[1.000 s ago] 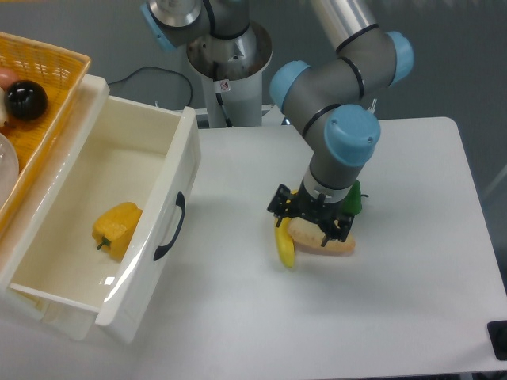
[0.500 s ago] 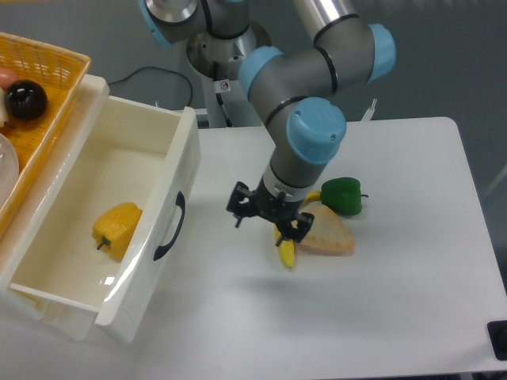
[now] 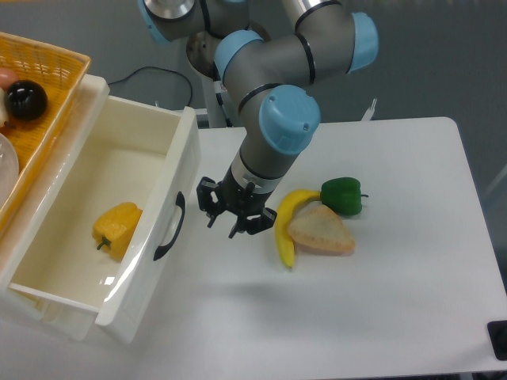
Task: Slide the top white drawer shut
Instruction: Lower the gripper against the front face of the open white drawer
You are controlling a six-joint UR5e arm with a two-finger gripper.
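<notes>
We see our gripper (image 3: 230, 217), fingers apart and empty, just right of the top white drawer (image 3: 169, 226), whose front runs near-vertically in frame.

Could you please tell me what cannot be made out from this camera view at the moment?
- Lower drawer: hidden under the open top white drawer.
- Orange basket: cut off by the left edge, so its contents show only partly.
- Black object at the right edge: cropped, unidentifiable.
</notes>
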